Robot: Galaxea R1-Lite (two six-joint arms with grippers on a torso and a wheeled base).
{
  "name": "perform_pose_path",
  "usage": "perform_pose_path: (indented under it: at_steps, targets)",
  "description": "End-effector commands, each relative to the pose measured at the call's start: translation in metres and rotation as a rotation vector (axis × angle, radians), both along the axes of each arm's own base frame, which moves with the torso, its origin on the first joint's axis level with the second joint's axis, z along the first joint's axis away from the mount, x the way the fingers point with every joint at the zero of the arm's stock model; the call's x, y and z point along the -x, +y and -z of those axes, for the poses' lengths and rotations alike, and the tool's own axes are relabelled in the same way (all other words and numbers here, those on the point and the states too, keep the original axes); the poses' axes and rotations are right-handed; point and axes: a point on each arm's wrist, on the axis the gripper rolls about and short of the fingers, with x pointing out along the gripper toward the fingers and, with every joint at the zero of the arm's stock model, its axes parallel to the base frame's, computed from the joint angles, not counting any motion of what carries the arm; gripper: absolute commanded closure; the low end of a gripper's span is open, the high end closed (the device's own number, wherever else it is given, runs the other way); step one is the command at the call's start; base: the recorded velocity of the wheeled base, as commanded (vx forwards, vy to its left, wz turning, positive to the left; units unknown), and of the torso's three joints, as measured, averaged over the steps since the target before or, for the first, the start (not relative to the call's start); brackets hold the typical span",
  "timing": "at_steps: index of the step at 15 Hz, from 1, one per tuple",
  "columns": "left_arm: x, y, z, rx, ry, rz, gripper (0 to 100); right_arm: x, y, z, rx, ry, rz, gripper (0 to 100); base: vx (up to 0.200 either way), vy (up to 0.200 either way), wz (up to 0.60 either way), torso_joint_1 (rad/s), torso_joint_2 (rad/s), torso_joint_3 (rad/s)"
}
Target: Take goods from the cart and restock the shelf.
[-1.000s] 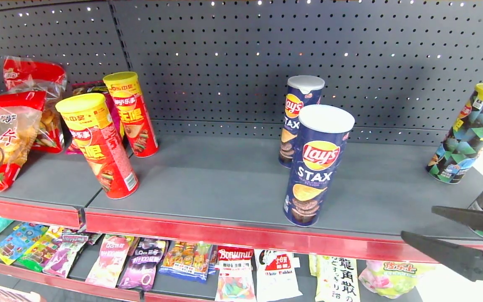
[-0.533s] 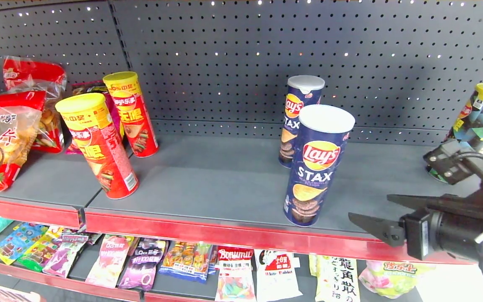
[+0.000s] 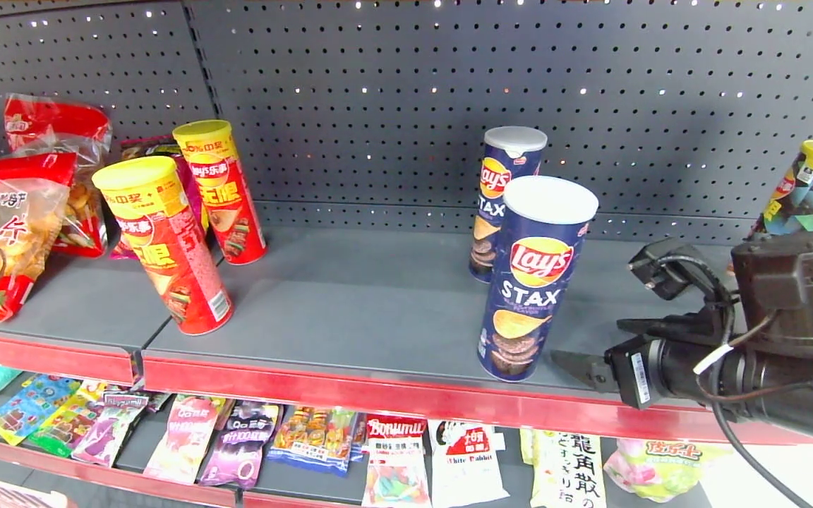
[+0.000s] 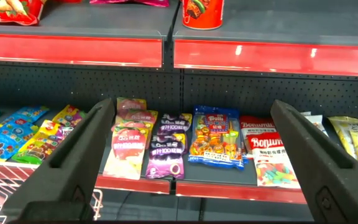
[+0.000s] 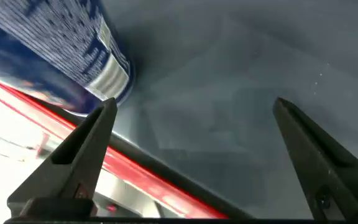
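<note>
1. Patterned can [image 3: 812, 190] far right on shelf [image 3: 378, 310]: half hidden behind right arm [image 3: 766, 381], cut by frame edge;
2. Right gripper [image 3: 586, 340] spread wide, empty; front blue can [image 3: 537, 275] upright at shelf's front edge, just beside it (outside the jaws, not between); contact unclear;
3. Left gripper [image 4: 192, 106] spread, empty, facing lower-shelf candy bags [image 4: 173, 149].

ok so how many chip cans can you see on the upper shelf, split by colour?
Red cans with yellow lids: 2
Blue cans: 2
Patterned can with a yellow lid: 1
Total: 5
More could sit behind the right arm.
</note>
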Motion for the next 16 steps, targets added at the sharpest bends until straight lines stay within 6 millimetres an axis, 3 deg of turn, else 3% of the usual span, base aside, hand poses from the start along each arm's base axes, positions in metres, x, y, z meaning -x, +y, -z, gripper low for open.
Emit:
perform_pose_path:
  at_steps: [1,8,16]
  targets:
    - [0.0,0.0,0.0,0.0,0.0,0.0,0,-0.006,-0.003,0.004,0.026,0.007,0.011,0,0.0,0.0,0.0,0.0,0.0,0.0]
    - [0.0,0.0,0.0,0.0,0.0,0.0,0,-0.025,0.003,0.005,0.051,0.007,0.024,0,0.0,0.0,0.0,0.0,0.0,0.0]
    - [0.0,0.0,0.0,0.0,0.0,0.0,0,-0.028,0.008,0.002,0.051,-0.006,0.008,0,0.0,0.0,0.0,0.0,0.0,0.0]
